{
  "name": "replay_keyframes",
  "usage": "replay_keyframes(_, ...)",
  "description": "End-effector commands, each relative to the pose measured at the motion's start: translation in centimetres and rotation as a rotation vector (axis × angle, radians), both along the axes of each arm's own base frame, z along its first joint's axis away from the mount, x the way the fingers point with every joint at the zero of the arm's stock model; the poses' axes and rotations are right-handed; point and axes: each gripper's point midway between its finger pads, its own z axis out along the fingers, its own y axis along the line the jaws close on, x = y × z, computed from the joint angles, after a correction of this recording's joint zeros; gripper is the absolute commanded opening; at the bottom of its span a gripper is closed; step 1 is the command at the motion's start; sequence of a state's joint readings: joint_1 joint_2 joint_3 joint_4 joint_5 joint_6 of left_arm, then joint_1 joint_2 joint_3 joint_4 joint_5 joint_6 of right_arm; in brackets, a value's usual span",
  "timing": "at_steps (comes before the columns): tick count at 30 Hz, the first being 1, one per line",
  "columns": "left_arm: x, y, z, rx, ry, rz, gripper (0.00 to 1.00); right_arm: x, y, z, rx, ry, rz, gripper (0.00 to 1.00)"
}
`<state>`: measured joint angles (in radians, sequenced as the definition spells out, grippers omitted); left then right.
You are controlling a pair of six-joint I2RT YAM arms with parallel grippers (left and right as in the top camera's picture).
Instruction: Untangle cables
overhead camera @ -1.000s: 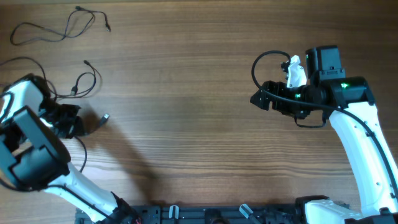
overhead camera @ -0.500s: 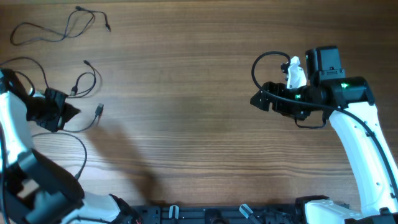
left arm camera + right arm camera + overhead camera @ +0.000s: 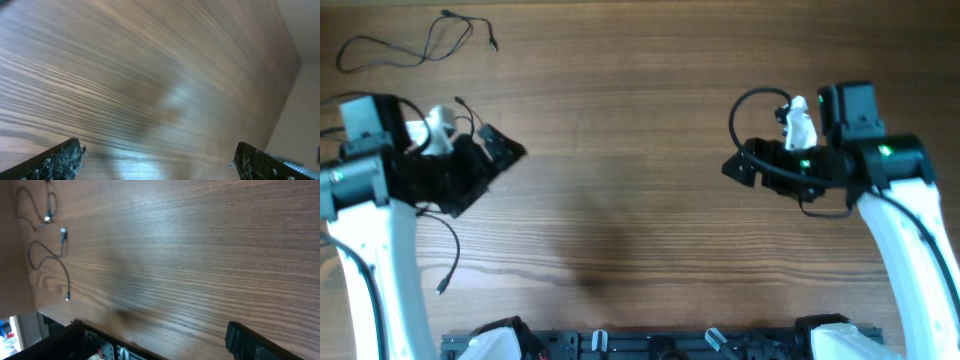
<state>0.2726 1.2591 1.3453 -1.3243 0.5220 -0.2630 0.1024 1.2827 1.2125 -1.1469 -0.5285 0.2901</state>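
Observation:
Thin black cables lie as separate strands at the table's left. One loose strand [image 3: 415,45] curls in the far left corner. A second [image 3: 467,110] peeks out beside my left arm, partly hidden under it. A third [image 3: 454,240] trails toward the front edge, ending in a small plug. My left gripper [image 3: 510,150] [image 3: 160,157] hovers to the right of them, open, with only blurred bare wood between its fingers [image 3: 60,159]. My right gripper [image 3: 735,167] [image 3: 155,337] is open over bare wood at the right, far from the strands [image 3: 47,255].
The arm mounts [image 3: 650,345] line the table's front edge. A thick black robot cable [image 3: 745,105] loops off the right arm's wrist. The wood table [image 3: 620,150] stretches between the two grippers.
My left gripper has opened and let go of a strand. The left arm swung up and to the right, off the cables. The right arm hardly moved.

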Motion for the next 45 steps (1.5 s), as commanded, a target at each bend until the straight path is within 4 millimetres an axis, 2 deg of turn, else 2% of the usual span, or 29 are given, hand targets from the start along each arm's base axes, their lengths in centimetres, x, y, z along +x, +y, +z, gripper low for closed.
replay_keyframes(1,-2.3,-3.1,2.9,0.035,-0.141,-0.134,1.00,-2.1,-1.2,3.0,-0.051,-0.126,-0.026,0.93)
replay_keyframes(3,-3.7,-4.3,4.4,0.051,-0.211,-0.177,1.00,-3.5,-1.9,4.2,-0.076,-0.176,-0.042,0.94)
replay_keyframes(6,-5.6,-5.0,6.0,0.091,-0.302,-0.206,1.00,-6.0,-3.1,5.9,-0.118,-0.266,-0.072,0.94)
replay_keyframes(13,-9.6,-4.7,8.8,0.170,-0.477,-0.187,1.00,-11.0,-5.6,9.4,-0.179,-0.532,-0.163,0.96)
replay_keyframes(17,-11.3,-4.4,9.7,0.207,-0.551,-0.165,1.00,-12.9,-6.7,10.2,-0.173,-0.628,-0.250,1.00)
replay_keyframes(22,-11.7,-4.2,9.9,0.220,-0.569,-0.157,1.00,-13.3,-8.5,10.3,-0.195,-0.638,-0.385,1.00)
replay_keyframes(29,-11.7,-4.3,9.9,0.219,-0.568,-0.158,1.00,-13.1,-8.5,10.5,-0.171,-0.632,-0.415,1.00)
replay_keyframes(39,-11.7,-4.2,9.9,0.219,-0.568,-0.157,1.00,-13.2,-8.6,10.3,-0.003,-0.509,-0.622,1.00)
replay_keyframes(45,-11.7,-4.2,9.9,0.219,-0.568,-0.157,1.00,-13.2,-8.6,10.3,0.009,-0.501,-0.635,1.00)
